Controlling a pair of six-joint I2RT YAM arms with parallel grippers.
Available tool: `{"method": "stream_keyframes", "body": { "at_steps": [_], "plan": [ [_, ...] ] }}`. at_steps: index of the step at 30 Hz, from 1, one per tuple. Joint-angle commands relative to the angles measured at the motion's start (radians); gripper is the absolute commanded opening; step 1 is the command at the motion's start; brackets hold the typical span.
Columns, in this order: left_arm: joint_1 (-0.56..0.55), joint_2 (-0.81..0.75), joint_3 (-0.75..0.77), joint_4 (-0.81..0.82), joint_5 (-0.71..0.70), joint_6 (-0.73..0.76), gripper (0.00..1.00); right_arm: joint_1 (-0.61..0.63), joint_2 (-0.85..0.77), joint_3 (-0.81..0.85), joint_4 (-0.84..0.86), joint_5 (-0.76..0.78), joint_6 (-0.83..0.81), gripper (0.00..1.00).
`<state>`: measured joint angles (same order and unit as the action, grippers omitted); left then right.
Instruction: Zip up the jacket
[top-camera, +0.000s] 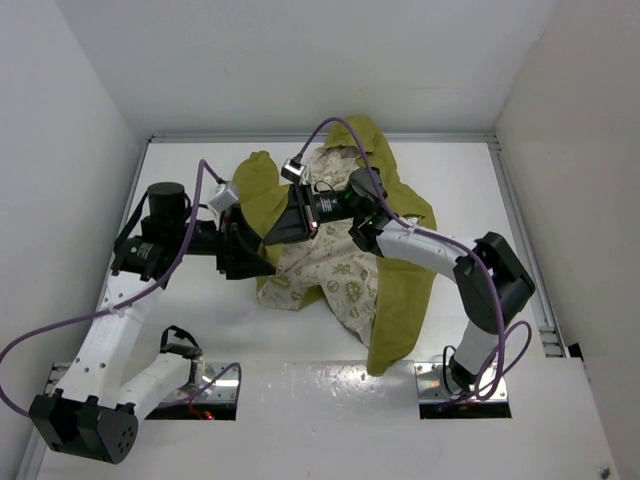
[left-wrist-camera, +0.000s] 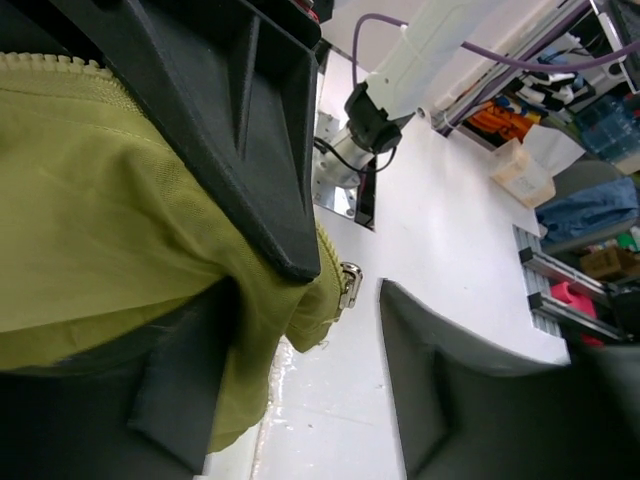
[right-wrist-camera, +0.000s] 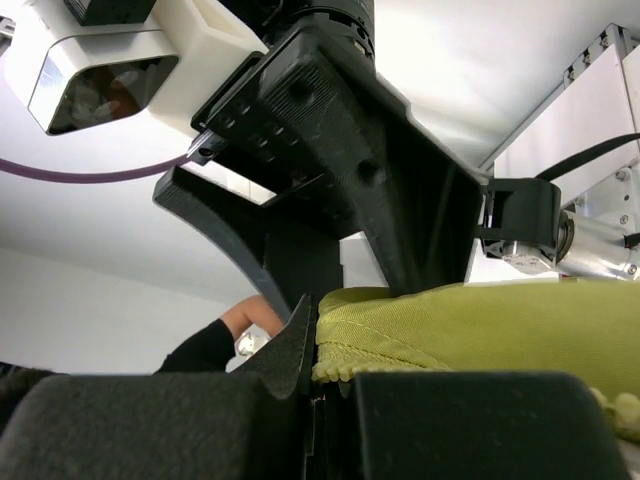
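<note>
One jacket (top-camera: 400, 300), tabletop (top-camera: 300, 345); right tool (right-wrist-camera: 312, 395) clenched on zipper edge (right-wrist-camera: 345, 368); left tool (left-wrist-camera: 310, 295) released, touching fabric.

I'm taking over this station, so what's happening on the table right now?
Two robot arms are working on an olive jacket that lies open, cream lining up. The right gripper is shut on a zipper edge of the jacket. The left gripper, jaws open, sits at that same edge, with the metal zipper slider in the gap between its fingers. The zip is not closed yet.
</note>
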<state>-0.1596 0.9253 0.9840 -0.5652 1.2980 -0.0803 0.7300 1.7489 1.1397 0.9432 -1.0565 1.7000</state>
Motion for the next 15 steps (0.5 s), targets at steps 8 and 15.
{"method": "stream_keyframes", "body": {
  "at_steps": [8,15],
  "plan": [
    [-0.015,0.010,-0.005,0.031,0.067,0.024,0.41,0.006,0.001,0.045,0.069,-0.002,-0.020,0.00],
    [-0.015,0.010,-0.005,0.031,0.076,0.042,0.18,0.005,0.006,0.038,0.072,-0.005,-0.019,0.00]
  ]
}}
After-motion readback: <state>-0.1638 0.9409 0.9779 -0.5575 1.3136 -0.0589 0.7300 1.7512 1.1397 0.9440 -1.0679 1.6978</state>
